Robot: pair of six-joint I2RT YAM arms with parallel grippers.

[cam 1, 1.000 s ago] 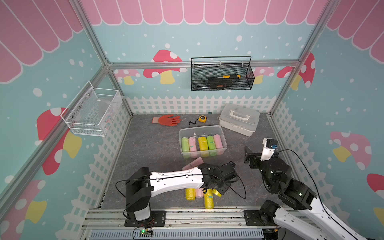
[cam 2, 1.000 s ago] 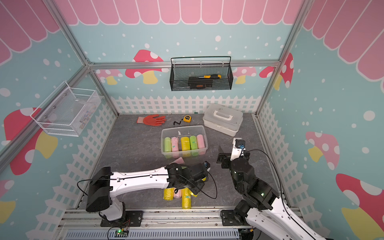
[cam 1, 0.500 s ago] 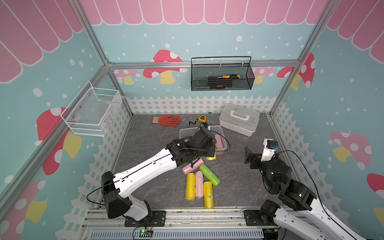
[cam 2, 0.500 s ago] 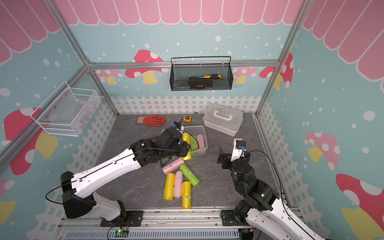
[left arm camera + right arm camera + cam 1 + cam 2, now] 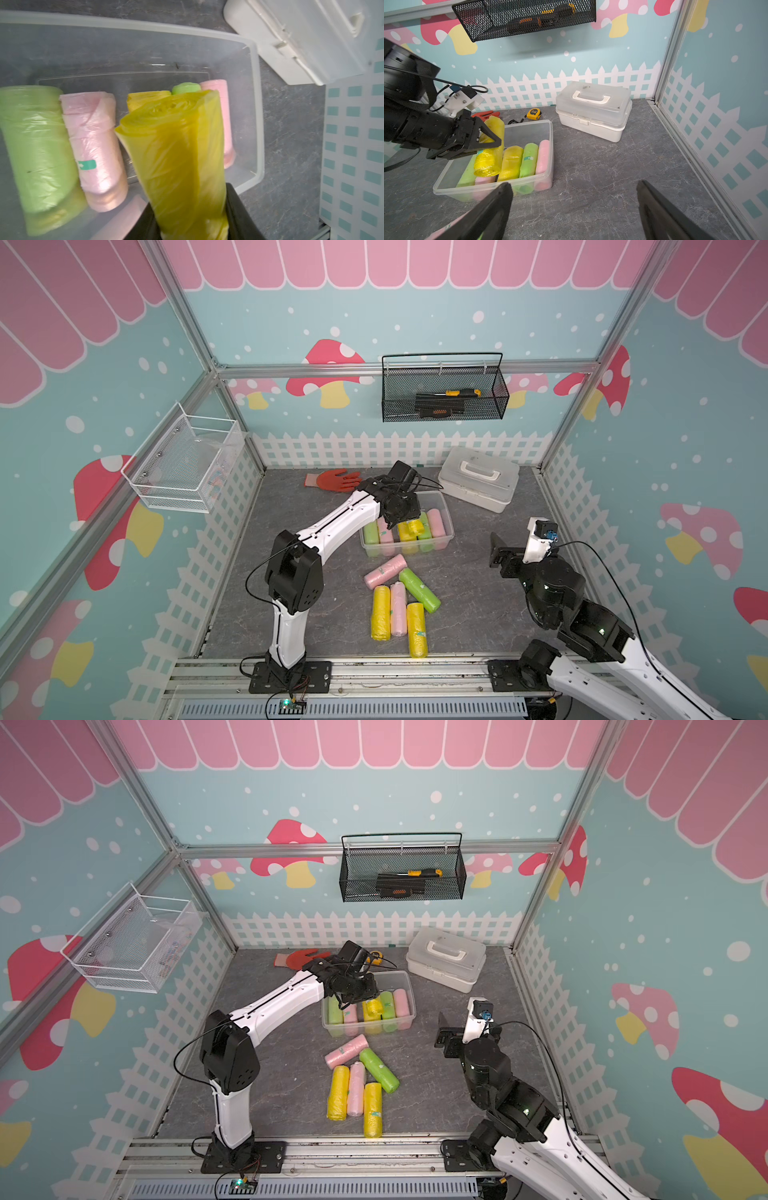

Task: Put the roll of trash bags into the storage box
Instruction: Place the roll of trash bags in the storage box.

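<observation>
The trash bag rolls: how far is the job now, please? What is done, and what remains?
Done: five rolls lie side by side in the storage box. In hand: the left gripper is shut on a yellow roll, held over the box, not yet released. Left: five loose rolls lie on the floor in front of the box. The right gripper is open and holds nothing.

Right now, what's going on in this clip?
The left hand is shut on a yellow roll of trash bags and holds it tilted above the clear storage box, not yet released. Five other rolls lie side by side inside the box. Five loose rolls lie on the floor in front of it. The right hand is open and empty, off to the side.
</observation>
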